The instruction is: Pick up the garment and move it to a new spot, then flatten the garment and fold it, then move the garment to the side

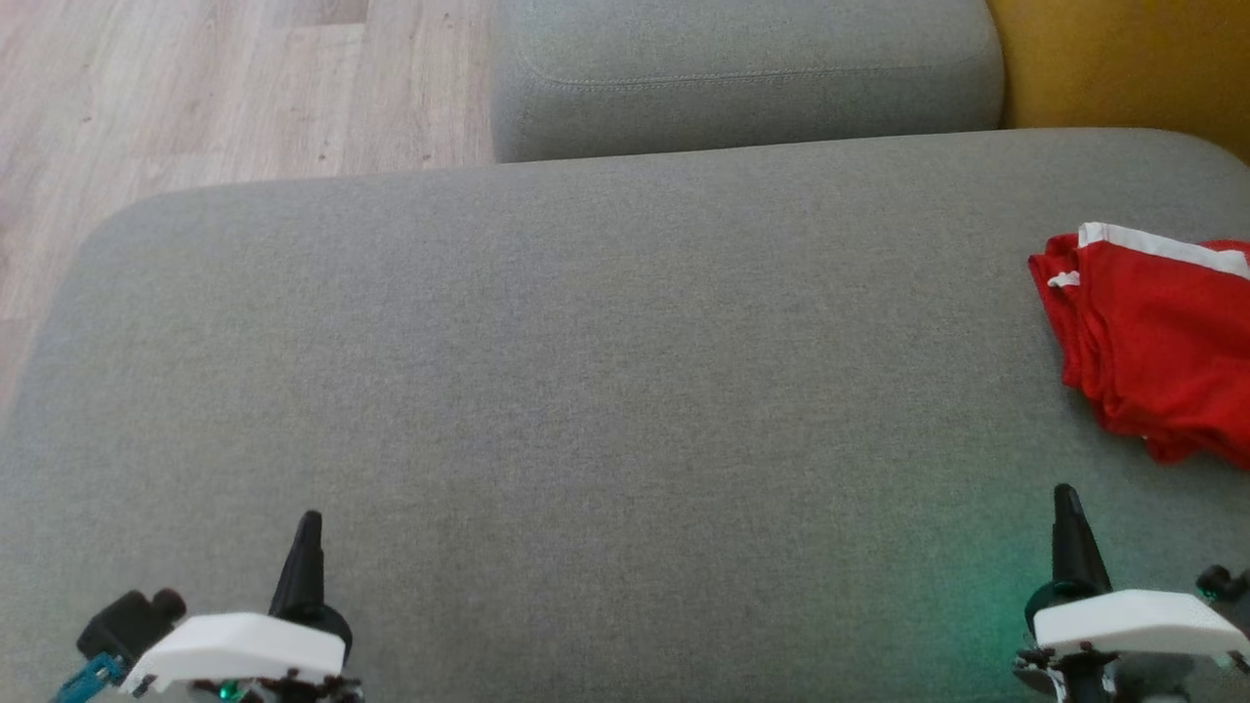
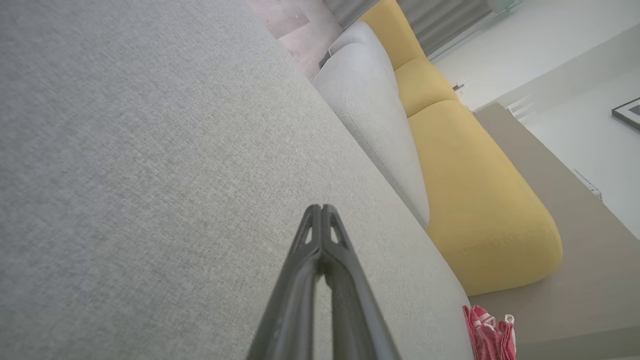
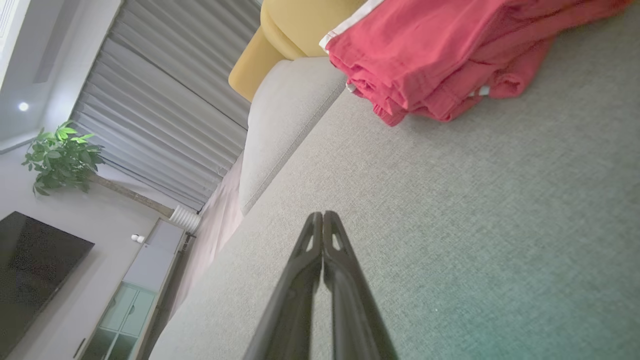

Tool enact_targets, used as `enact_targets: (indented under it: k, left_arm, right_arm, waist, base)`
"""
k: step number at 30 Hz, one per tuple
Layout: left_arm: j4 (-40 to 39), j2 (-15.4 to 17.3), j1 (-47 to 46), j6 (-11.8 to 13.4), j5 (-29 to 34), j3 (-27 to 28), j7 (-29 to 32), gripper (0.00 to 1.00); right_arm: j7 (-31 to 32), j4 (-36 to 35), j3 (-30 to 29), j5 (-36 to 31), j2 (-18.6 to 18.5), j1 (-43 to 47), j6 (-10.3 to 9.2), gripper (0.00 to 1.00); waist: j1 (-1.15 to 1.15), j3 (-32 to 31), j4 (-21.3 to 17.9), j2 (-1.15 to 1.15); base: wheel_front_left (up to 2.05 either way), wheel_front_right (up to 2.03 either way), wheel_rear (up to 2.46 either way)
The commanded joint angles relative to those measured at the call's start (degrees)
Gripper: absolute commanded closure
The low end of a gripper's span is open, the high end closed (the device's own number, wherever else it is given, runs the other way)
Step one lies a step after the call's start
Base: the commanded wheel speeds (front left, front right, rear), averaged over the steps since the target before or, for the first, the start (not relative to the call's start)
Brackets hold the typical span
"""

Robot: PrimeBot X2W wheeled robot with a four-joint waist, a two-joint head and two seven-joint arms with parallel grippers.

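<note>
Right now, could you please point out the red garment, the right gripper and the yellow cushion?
red garment [image 1: 1162, 337], head view, middle of the cloth
right gripper [image 3: 323, 216], right wrist view, between its closed fingertips
yellow cushion [image 2: 480, 210], left wrist view, its broad face

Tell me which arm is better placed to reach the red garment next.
Right. On the grey cushion, the right gripper sits close to the red garment; the left gripper is far across at the other end.
</note>
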Motion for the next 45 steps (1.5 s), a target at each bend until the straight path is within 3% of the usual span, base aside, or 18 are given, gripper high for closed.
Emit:
enact_targets:
  k: [1, 45]
  left_arm:
    - [-1.53, 0.51, -3.19, -0.43, -1.39, 1.89, 0.17, 1.00]
    - [-1.46, 0.49, -8.58, -3.50, -29.26, 6.68, 7.35, 1.00]
  right_arm:
    - [0.57, -2.19, 0.41, 1.66, -0.24, -3.29, -0.03, 1.00]
    - [7.64, -4.29, -1.79, 32.31, -0.37, -7.39, -0.05, 1.00]
  waist:
    - [0.00, 0.01, -0.01, 0.00]
    - [0.00, 0.55, -0.81, 0.00]
  base:
    - [0.00, 0.00, 0.00]
    - [0.00, 0.00, 0.00]
